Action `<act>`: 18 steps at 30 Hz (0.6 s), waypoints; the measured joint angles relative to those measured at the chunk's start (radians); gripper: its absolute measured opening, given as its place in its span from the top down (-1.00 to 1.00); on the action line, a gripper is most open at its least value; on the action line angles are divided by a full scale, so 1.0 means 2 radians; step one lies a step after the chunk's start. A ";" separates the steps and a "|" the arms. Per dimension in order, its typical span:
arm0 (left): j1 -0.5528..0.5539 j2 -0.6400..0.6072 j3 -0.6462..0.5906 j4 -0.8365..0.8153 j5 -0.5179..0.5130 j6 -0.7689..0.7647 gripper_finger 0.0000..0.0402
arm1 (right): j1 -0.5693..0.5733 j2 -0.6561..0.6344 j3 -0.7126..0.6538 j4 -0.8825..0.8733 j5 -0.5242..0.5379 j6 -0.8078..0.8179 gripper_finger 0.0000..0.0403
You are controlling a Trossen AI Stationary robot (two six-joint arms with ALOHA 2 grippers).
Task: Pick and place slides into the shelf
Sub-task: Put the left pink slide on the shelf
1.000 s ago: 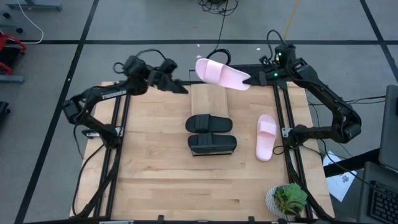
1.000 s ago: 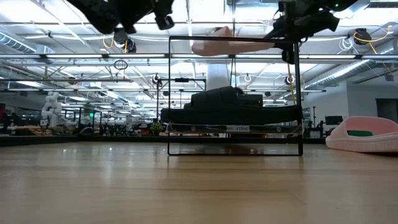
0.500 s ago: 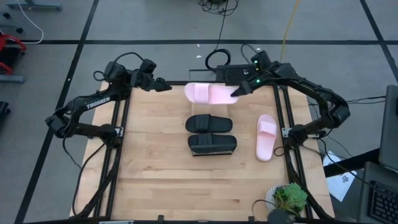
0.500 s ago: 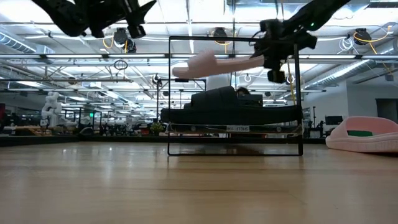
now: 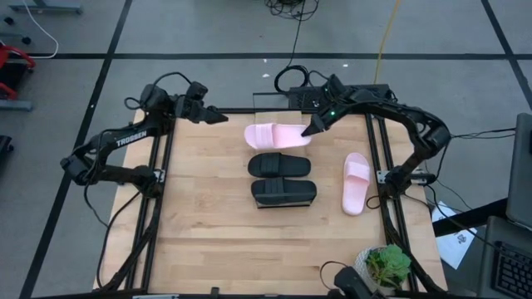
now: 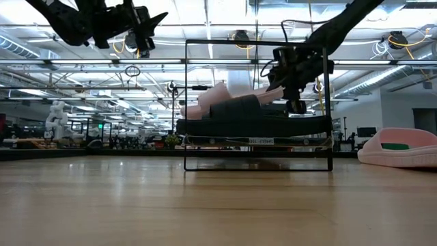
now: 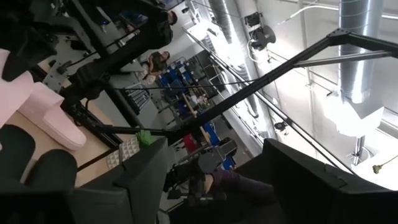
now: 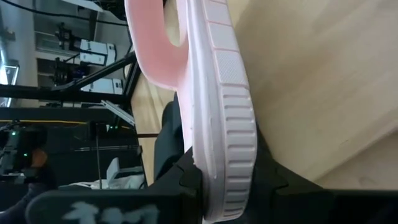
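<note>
The held pink slide (image 5: 277, 134) is a pale, matte foam sandal with one broad smooth strap and a thick sole; in the right wrist view its sole edge (image 8: 233, 118) shows moulded crosswise ribs along the side. The right hand (image 5: 309, 129) pinches it at one end, fingers pressed on either side of the sole. In the high view the slide lies crosswise over the far end of the shelf (image 5: 274, 158), just beyond the black pair; in the low view it (image 6: 218, 97) hangs tilted inside the shelf's frame, one end lower, just above the black slides, and whether it touches them cannot be told.

The two black slides (image 5: 281, 164) (image 5: 283, 192) are matte, with rounded toes and wide straps, and sit side by side, crosswise on the shelf. The shelf is a narrow light-wood board under a thin dark metal frame (image 6: 256, 44) of straight bars.

The second pink slide (image 5: 356, 183) lies flat on the bench (image 5: 208, 241), well to the right of the shelf, strap up. The bench top is pale wood planks with visible grain.

The left hand (image 5: 218, 116) hovers above the bench's far left corner, fingers spread and holding nothing. A small leafy potted plant (image 5: 385, 266) stands at the near right corner.
</note>
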 joint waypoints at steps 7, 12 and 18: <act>0.008 0.000 0.000 0.001 0.002 0.005 -0.29 | 0.000 0.029 0.000 0.014 0.000 -0.009 0.73; 0.013 0.000 0.000 0.000 0.002 0.012 -0.29 | -0.003 0.038 0.000 0.020 0.000 -0.013 0.73; 0.013 0.000 0.000 0.000 0.002 0.013 -0.29 | -0.014 0.038 0.000 0.030 0.011 -0.011 0.73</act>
